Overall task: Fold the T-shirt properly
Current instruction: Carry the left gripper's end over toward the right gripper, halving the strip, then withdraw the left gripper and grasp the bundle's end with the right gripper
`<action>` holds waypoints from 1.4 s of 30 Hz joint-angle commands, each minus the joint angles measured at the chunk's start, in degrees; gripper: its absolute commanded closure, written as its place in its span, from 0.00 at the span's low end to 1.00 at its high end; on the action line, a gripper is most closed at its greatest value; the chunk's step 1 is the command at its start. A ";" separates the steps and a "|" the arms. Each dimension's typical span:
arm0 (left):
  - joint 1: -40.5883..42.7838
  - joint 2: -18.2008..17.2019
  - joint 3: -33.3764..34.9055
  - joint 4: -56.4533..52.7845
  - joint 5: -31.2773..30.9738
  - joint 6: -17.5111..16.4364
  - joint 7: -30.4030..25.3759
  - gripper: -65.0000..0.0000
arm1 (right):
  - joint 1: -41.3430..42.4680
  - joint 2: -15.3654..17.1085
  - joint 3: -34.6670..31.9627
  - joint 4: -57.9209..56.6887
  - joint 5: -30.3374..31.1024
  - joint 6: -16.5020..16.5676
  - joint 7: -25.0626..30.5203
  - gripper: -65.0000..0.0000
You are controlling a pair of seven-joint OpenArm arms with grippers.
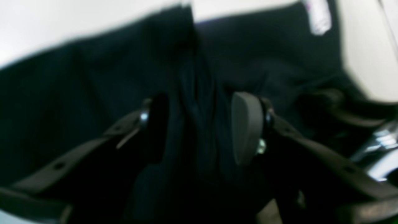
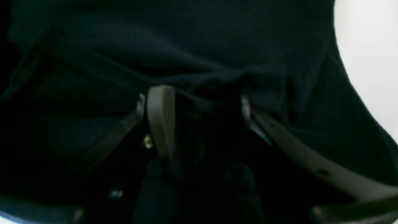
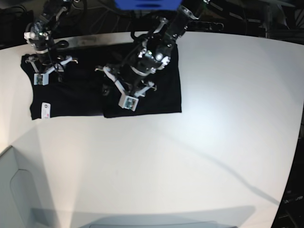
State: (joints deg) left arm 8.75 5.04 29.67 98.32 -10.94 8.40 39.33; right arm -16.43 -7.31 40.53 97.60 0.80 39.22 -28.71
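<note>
T-shirt (image 3: pixel 156 90) | my left hand (image 1: pixel 199 124) and right hand (image 2: pixel 199 115) each hover open above a bunched ridge | risk: slipping cloth skews my fold

We look down from high above the white counter (image 3: pixel 199 142), taking in both arms. Each wrist view sits right behind its end effector, held well above black T-shirt (image 3: pixel 71 90) cloth, the same cloth we see overhead.
</note>
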 commanded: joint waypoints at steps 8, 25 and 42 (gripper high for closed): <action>4.74 -7.46 -0.18 8.27 -0.18 -0.10 -0.78 0.49 | 0.21 0.50 0.04 1.08 0.48 0.78 0.80 0.58; 11.07 -13.17 -19.69 12.67 -0.27 -0.54 -0.87 0.49 | 7.59 0.85 9.88 8.73 0.48 0.78 0.53 0.57; 12.30 -20.91 -38.51 12.31 -27.08 -0.54 -0.25 0.49 | 7.68 6.83 11.11 -1.82 0.92 0.78 0.45 0.47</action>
State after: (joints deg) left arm 21.10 -15.38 -8.58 109.82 -37.63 8.16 40.07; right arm -9.10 -1.23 51.48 94.65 0.43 39.31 -29.50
